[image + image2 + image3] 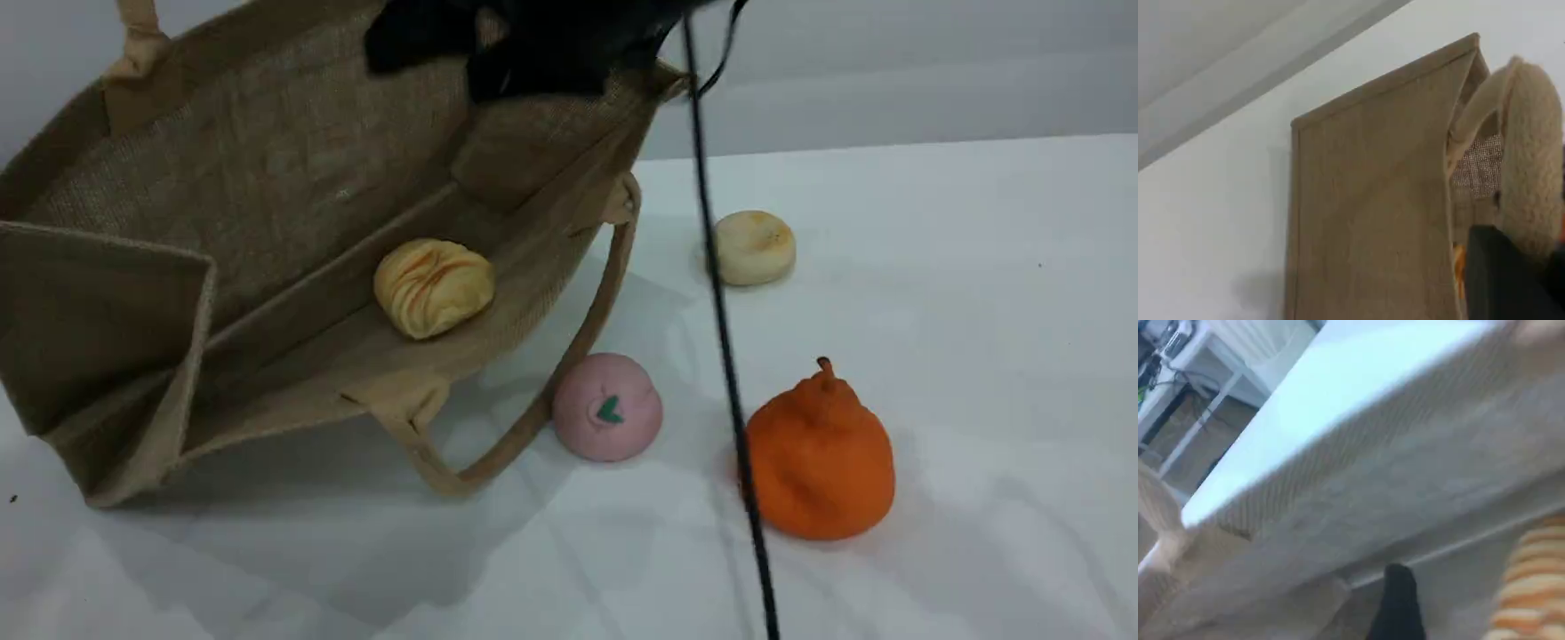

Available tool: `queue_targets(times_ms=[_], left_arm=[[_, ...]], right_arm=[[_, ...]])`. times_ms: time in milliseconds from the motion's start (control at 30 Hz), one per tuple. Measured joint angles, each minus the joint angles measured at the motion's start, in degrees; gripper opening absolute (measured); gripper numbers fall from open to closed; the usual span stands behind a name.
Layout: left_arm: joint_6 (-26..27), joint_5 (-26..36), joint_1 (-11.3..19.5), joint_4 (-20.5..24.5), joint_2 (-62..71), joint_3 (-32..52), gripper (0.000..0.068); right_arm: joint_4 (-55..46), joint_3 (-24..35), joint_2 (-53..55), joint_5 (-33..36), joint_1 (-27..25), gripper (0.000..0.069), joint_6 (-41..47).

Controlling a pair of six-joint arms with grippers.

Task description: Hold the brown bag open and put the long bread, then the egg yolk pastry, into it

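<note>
the bag lies on its side on the white desk, mouth open toward the camera, its upper side lifted. the bread rests inside on the lower wall, free of any fingers. one handle loops out onto the desk from the lower edge; the other handle rises at the top left.

the left gripper shows in its wrist view as a dark fingertip pressed against a fuzzy beige handle, and its fingers are closed on that handle, with the bag's side panel just beside it.

the right gripper is a blurred dark shape at the bag's upper rim in the scene view. in its wrist view one dark fingertip points into the bag, with the bread at the lower right, apart from it. whether those fingers are open or closed cannot be told from these blurred views; nothing is seen held in them.

the pastry sits on the desk to the right of the bag, well apart from it. a pink ball lies just beside the lower handle, and an orange fruit stands near it on the right. a black cable hangs across the view in front of them.
</note>
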Motion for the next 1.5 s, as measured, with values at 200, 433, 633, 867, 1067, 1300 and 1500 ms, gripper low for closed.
queue_targets(times_ms=[200,433,633,867,1067,1300,1500], left_arm=[[0.0,0.0,0.0,0.04,0.0,0.0,0.0083],[0.0,0.0,0.0,0.15,0.0,0.0,0.0083],[0.0,0.0,0.0,0.19,0.0,0.0,0.0083],[-0.06,-0.05,0.0,0.19,0.0,0.0,0.0083],[-0.27,-0.05,0.0,0.14,0.0,0.0,0.0083],[-0.49,-0.02,0.0,0.14,0.0,0.0,0.0083],[-0.49,-0.02,0.0,0.14,0.0,0.0,0.0083]], right_arm=[[-16.05,0.0,-7.6,-0.53,-8.93,0.0493,9.8],[-20.57,0.0,-3.55,-5.29,-19.6,0.0488,11.45],[-12.36,-0.05,3.65,-11.88,-19.91,0.0488,7.54],[-4.61,-0.17,11.87,-14.63,-19.9,0.0486,-1.63],[2.05,-2.5,16.7,-11.86,-19.9,0.0486,-6.96],[3.66,-6.54,20.73,-10.92,-19.9,0.0486,-7.37],[4.13,-8.94,23.38,-11.09,-19.9,0.0486,-7.58]])
